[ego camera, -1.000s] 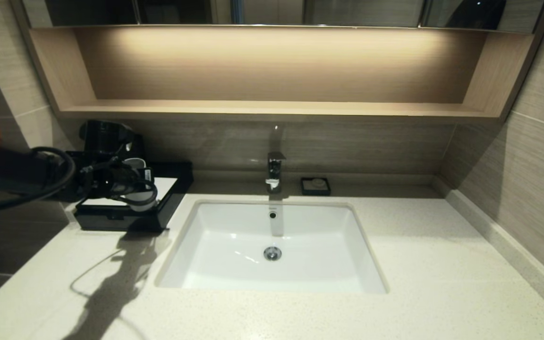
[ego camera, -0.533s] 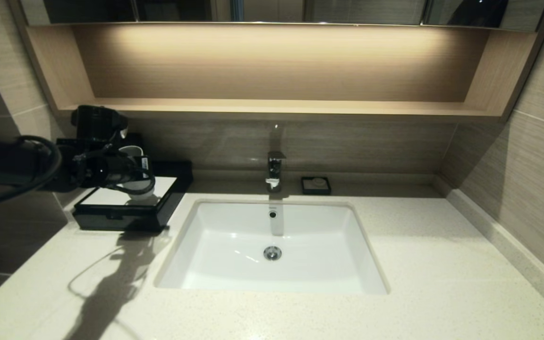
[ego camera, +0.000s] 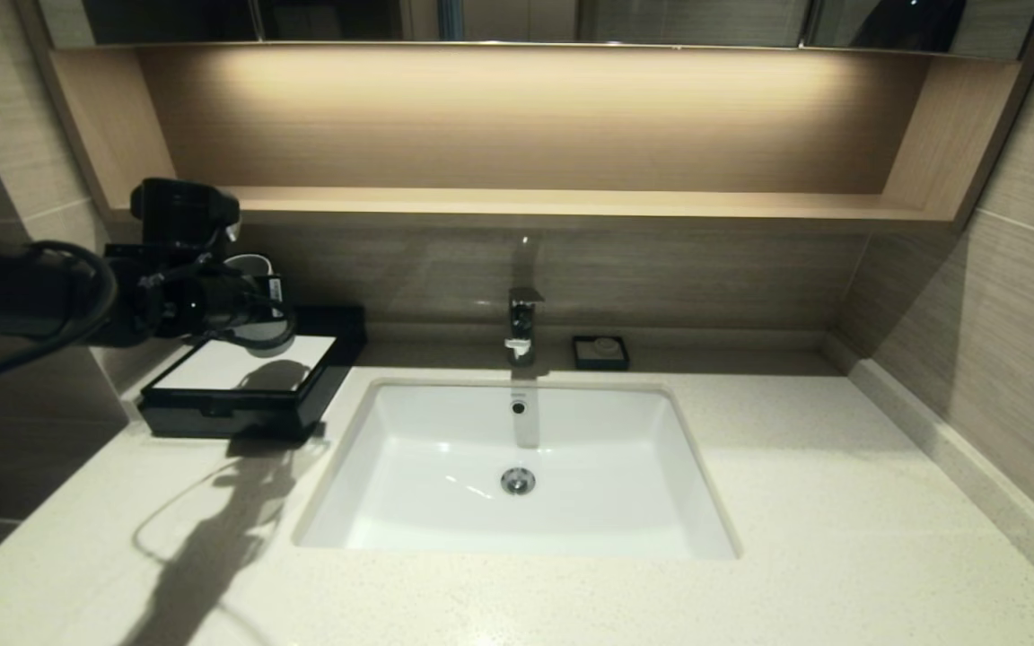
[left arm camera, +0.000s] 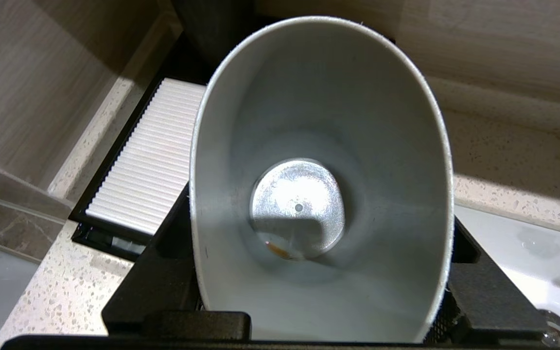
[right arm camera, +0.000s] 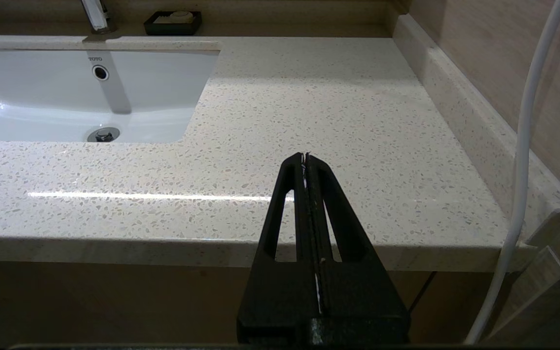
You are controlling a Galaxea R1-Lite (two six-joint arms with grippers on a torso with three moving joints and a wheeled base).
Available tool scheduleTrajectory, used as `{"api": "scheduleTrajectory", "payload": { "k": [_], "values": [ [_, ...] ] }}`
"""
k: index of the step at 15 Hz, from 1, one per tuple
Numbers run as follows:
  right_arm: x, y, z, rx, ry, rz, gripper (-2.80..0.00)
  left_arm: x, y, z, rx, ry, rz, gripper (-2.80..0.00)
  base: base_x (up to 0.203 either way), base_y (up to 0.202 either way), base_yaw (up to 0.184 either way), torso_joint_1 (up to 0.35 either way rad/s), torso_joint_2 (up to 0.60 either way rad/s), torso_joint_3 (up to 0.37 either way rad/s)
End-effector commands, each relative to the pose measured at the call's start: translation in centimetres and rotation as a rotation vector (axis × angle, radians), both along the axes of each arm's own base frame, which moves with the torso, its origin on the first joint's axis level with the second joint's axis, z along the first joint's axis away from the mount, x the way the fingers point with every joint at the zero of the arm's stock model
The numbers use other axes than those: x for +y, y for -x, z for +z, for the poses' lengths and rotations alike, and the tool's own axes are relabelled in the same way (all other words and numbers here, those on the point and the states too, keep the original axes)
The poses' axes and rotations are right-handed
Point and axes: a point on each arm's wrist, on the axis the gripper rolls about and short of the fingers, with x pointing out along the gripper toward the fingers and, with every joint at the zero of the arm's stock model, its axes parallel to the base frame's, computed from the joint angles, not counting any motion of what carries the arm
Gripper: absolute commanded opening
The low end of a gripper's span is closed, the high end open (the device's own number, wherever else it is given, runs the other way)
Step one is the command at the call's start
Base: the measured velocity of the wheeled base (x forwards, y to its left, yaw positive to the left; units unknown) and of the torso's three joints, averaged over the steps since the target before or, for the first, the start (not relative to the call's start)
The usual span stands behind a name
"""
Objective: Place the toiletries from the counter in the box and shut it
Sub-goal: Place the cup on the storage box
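Observation:
My left gripper (ego camera: 252, 309) is shut on the plain grey plastic cup (ego camera: 258, 301) and holds it tilted in the air above the back of the box (ego camera: 212, 414). In the left wrist view the cup's (left arm camera: 319, 121) empty inside fills the middle, with my black fingers (left arm camera: 484, 291) on either side. The box is low and black, with its white top panel (left arm camera: 148, 165) down, at the counter's (ego camera: 840, 502) back left. No sachets show in any view. My right gripper (right arm camera: 305, 158) is shut and empty, just before the counter's front edge at the right.
The white sink basin (ego camera: 643, 467) sits mid-counter, with a chrome tap (ego camera: 521, 327) behind it. A small black soap dish (ego camera: 600, 353) stands right of the tap. The wooden wall shelf (ego camera: 517, 205) runs above. A raised stone edge (ego camera: 948, 458) borders the right.
My left gripper has lifted the grey cup up off the box's white top and drawn it back to the left. The box's panel now shows uncovered.

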Motion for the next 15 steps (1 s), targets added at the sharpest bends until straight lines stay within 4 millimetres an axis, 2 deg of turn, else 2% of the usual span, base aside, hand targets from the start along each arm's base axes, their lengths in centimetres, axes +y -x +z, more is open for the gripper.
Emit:
{"api": "scheduleTrajectory", "payload": {
  "k": [1, 9, 15],
  "values": [
    [0.0, 0.0, 0.0, 0.000, 0.000, 0.000, -2.80, -0.1, -1.2, -0.8, 0.012, -0.011, -0.003, -2.80, 0.000, 0.000, 0.000, 0.000, 0.00, 0.000],
    [0.0, 0.0, 0.0, 0.001, 0.000, 0.000, -2.80, -0.2, -4.7, 0.1, 0.008, -0.022, -0.006, -2.80, 0.000, 0.000, 0.000, 0.000, 0.00, 0.000],
    [0.0, 0.0, 0.0, 0.001, 0.000, 0.000, -2.80, 0.4, -5.2, -0.2, 0.067, -0.034, 0.002, -2.80, 0.000, 0.000, 0.000, 0.000, 0.00, 0.000]
  ]
}}
